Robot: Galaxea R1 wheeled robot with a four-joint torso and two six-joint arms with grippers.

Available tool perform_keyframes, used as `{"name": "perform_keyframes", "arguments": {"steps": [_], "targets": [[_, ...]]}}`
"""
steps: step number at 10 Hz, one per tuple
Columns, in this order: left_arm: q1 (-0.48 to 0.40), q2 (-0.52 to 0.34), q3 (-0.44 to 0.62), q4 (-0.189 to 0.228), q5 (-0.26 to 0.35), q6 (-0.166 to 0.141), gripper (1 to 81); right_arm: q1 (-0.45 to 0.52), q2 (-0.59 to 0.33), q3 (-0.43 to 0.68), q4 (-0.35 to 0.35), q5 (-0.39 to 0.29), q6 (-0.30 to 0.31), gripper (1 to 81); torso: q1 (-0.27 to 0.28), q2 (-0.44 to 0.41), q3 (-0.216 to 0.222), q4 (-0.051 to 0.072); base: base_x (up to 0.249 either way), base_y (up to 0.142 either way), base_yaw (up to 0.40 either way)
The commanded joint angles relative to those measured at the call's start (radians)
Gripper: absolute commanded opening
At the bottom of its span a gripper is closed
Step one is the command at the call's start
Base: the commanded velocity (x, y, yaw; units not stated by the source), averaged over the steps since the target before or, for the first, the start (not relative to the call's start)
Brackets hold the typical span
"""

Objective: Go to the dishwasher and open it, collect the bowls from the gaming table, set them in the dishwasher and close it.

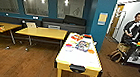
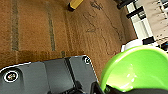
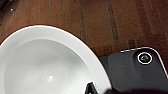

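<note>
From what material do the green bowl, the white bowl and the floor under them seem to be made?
Green bowl: probably plastic, judging by its saturated lime colour and soft glossy highlights.
White bowl: glazed ceramic or hard plastic; it is smooth and plain white with a faint sheen, and the look leaves this open.
Floor: brown wood or wood-look planks, with visible seams and grain streaks.

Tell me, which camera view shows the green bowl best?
The left wrist view: the green bowl appears large there, above the wooden floor. The right wrist view has a white bowl instead; the head view has the white-topped table.
</note>
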Motion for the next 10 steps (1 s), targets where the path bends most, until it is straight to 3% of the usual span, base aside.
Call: {"name": "perform_keyframes", "arguments": {"steps": [1, 3, 10], "targets": [[-0.058, -0.026, 0.022, 0.016, 0.02, 0.002, 1.0, 0.071, -0.02, 0.014, -0.021, -0.013, -0.004, 1.0, 0.0, 0.0, 0.0, 0.0, -0.113, 0.0, 0.0], [-0.055, -0.025, 0.017, 0.016, 0.018, 0.004, 1.0, 0.07, -0.011, 0.008, -0.021, -0.013, -0.004, 1.0, 0.0, 0.0, 0.0, 0.0, -0.103, 0.0, 0.0], [-0.053, -0.028, 0.017, 0.016, 0.015, 0.007, 1.0, 0.057, 0.008, -0.018, -0.023, -0.013, -0.004, 1.0, 0.0, 0.0, 0.0, 0.0, 0.0, 0.0, 0.0]]}}
